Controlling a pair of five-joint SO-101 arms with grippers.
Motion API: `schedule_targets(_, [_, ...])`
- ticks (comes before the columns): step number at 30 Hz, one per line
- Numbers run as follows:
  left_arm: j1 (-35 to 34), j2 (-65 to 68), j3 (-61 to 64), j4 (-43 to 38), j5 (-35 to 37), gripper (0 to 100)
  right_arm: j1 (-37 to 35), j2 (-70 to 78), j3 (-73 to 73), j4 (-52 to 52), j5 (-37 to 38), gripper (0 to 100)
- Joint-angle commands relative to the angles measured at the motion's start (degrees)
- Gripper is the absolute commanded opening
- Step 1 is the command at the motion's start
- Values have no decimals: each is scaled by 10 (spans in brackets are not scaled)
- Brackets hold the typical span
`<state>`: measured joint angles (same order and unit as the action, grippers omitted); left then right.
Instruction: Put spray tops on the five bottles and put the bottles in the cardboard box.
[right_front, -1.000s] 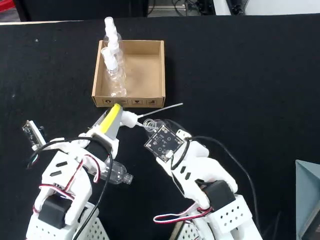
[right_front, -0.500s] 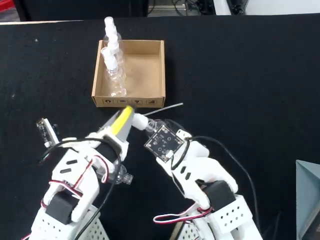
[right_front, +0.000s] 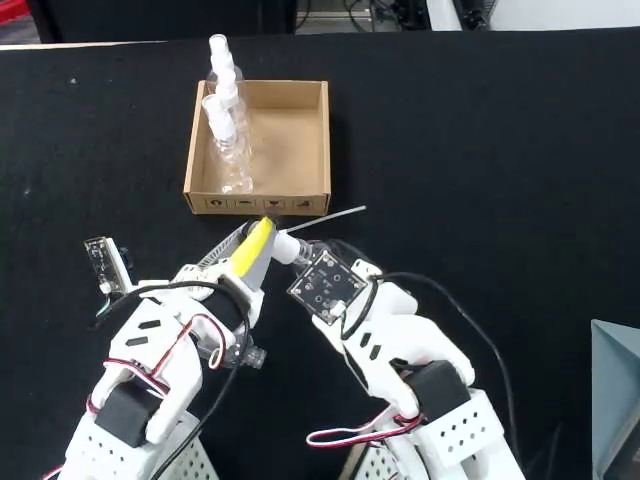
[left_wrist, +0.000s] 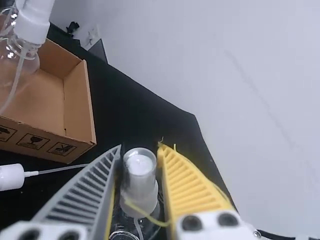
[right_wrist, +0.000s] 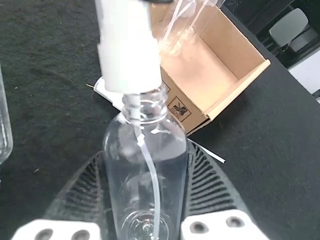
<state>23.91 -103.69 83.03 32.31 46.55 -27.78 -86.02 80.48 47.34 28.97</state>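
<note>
1. Currently my left gripper (left_wrist: 139, 150) is closed on a white spray top (left_wrist: 138, 172), which is pinched between the grey and yellow fingers (left_wrist: 185, 180).
2. My right gripper (right_wrist: 145, 155) clamps a clear bottle (right_wrist: 147, 180) around its body, with the neck pointing away from the fingers.
3. That spray top rests on the bottle's neck, and its tube hangs down inside.
4. Near both grippers stands the cardboard box (right_front: 322, 140), with three capped bottles (right_front: 230, 150) upright along one side wall.
5. A loose spray top (left_wrist: 10, 177) lies on the black table (right_front: 500, 150) beside the box's near wall, and an open-necked bottle (right_front: 243, 352) lies under my left arm.
</note>
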Motion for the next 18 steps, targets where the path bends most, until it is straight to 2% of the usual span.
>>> schedule_targets(1, [9, -6, -7, -12, -9, 34, -9, -12, -3, -15, -2, 11])
schedule_targets(11, [27, -7, -7, -12, -40, 38, -9, -12, 2, -17, 4, 11])
schedule_targets(18, [26, -7, -7, -8, -38, 223, -9, -12, 2, -18, 4, 11])
